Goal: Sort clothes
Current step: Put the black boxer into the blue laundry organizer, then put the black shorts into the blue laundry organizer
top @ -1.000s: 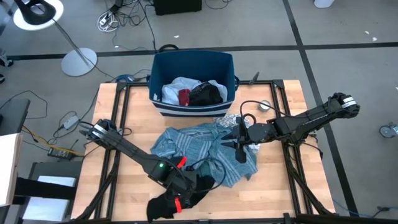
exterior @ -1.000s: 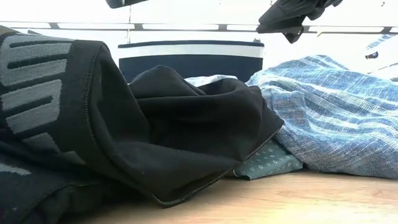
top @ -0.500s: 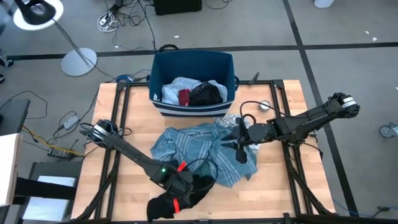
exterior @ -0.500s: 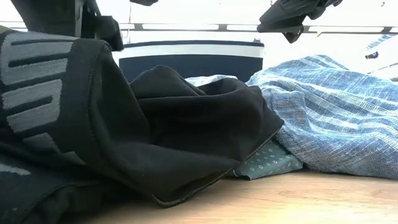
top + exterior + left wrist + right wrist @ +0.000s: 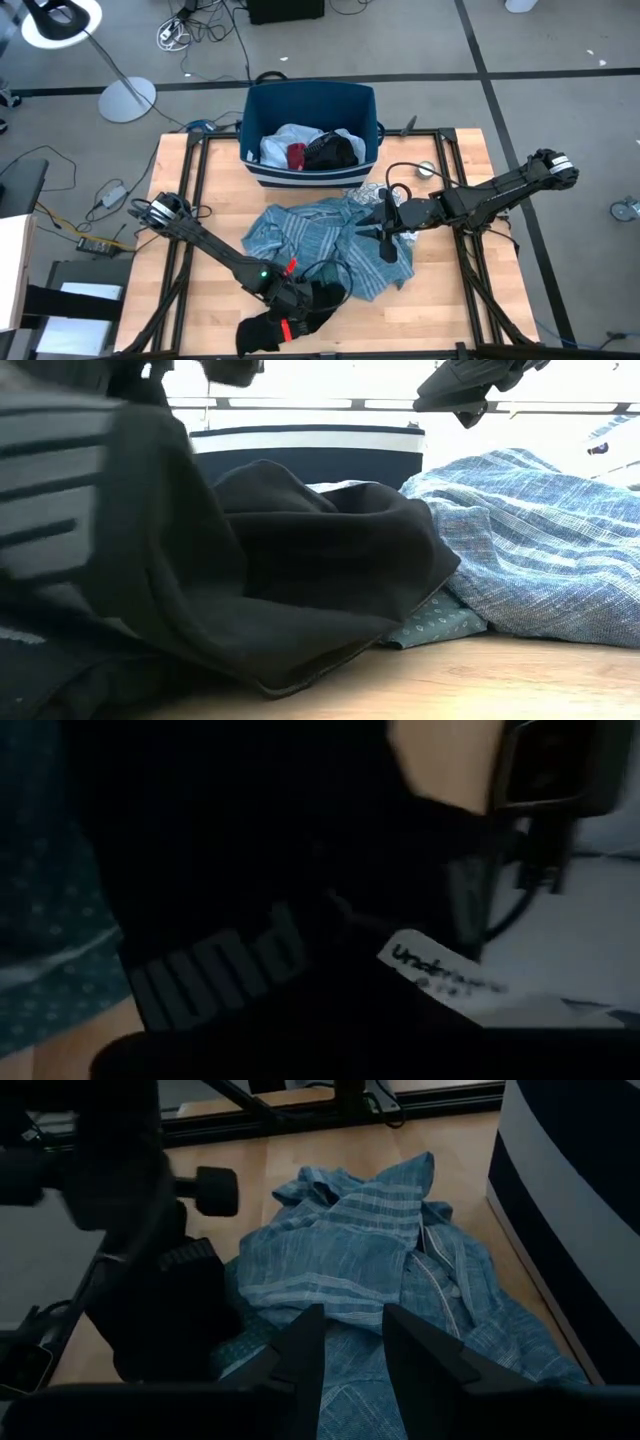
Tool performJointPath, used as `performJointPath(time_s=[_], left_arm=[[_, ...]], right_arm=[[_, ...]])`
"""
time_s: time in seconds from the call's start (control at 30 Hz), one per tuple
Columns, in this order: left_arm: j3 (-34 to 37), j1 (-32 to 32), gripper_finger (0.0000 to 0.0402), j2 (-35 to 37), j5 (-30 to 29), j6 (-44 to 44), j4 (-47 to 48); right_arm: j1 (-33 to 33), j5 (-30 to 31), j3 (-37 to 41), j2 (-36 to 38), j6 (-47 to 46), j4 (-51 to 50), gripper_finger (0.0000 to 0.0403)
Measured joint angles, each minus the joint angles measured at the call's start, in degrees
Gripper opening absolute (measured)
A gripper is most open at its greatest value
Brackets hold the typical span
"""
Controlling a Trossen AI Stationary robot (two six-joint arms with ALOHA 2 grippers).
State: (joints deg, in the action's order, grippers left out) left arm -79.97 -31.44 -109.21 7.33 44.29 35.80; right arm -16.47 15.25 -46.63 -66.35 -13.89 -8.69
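My left gripper is at the table's near edge, shut on a black piece with a grey-lettered band and a white label. Black cloth fills the left wrist view and hides the fingers. The light blue striped shirt lies crumpled mid-table, over a teal dotted cloth. My right gripper hovers open over the shirt's right part without touching it. A white-and-grey patterned cloth lies by the bin. My left gripper holds the black piece from above, near its lettered band. The cloth itself hides the place of contact. The band part is close to the gripper. The lower folds stay on the table.
The dark blue bin stands at the table's far edge. It holds a white cloth, a small red piece and a black piece. Bare wood shows at the table's left and near right. Cables trail from both arms.
My left gripper has shifted a little toward the table's near edge over the black piece. The lettered band part has shifted and moves. The piece's lower fold has stayed on the table.
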Motion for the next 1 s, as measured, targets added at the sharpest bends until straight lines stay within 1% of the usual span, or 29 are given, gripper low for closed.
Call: performJointPath(time_s=[0.1,0.33,0.47,0.53,0.63,0.77,0.87,1.0], left_arm=[[-3.0,0.0,0.0003,0.0,-0.4,-2.0,4.0],[-12.7,0.0,0.0001,0.0,-5.4,-6.6,15.8],[-16.8,-0.3,0.0001,0.0,-8.1,-8.4,21.1],[-18.5,-1.0,0.0001,0.0,-10.4,-9.0,24.0],[-19.3,-2.8,0.0001,1.3,-16.2,-9.3,27.1],[-19.1,-5.3,0.0,5.1,-25.3,-9.3,28.4],[-19.1,-6.3,0.0,8.2,-30.9,-10.4,28.6],[-19.1,-6.2,0.0,12.1,-36.8,-14.1,28.3]], right_arm=[[0.0,0.0,0.0,0.0,0.0,0.0,0.0105],[0.0,-0.4,0.0,0.0,-0.2,0.0,0.0105],[-0.5,-6.9,0.0,0.0,-0.6,0.0,0.0105],[-1.3,-8.6,0.0,0.0,-1.3,0.1,0.0105],[-3.5,-8.9,0.0,-0.3,-2.4,0.4,0.0105],[-6.6,-8.9,-0.2,-2.5,-2.9,4.3,0.0102],[-8.2,-8.9,-2.9,-6.4,-2.4,4.4,0.01],[-9.7,-8.9,-8.8,-14.0,1.1,4.4,0.01]])
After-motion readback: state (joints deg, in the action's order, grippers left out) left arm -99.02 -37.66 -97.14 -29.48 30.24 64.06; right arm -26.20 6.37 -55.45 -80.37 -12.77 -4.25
